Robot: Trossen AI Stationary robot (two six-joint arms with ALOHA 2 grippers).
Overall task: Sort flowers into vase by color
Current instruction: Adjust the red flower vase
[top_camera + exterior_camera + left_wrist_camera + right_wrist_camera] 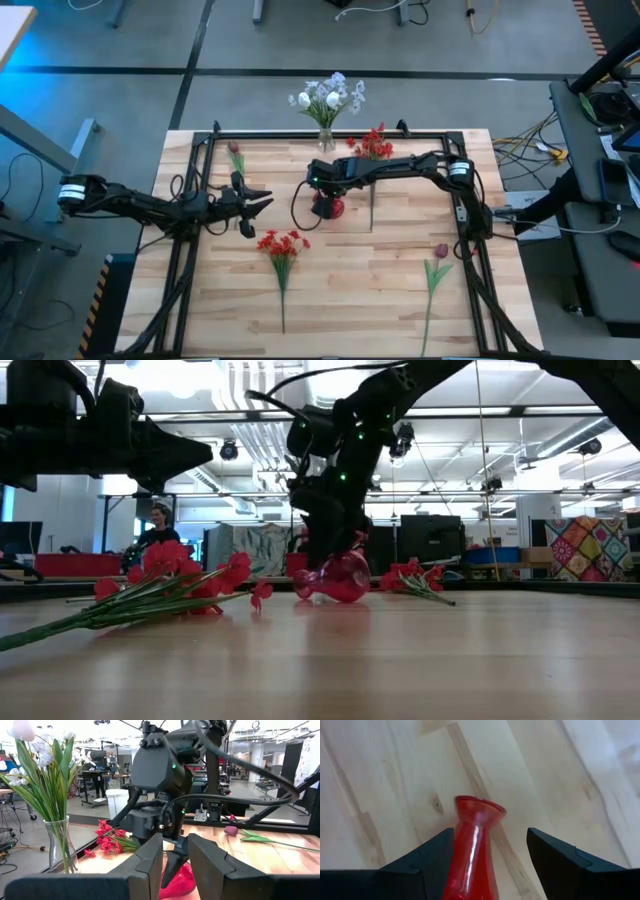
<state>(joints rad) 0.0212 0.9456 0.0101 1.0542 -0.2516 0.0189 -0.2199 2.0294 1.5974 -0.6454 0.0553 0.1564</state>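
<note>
A: Current step? Start nearest the low camera.

B: A red bunch lies nearest; behind it the red vase lies on its side, right gripper over it, fingers wide, neck between them, apparently ungripped. Left gripper waits left of centre, fingers narrowly parted, empty. Judgement: righting the vase precedes red sorting.

A: Next move?

B: Close on the neck, lift upright.

A: View differences?

B: Only the high and left wrist views show the white flowers in the clear vase at the far edge.
</note>
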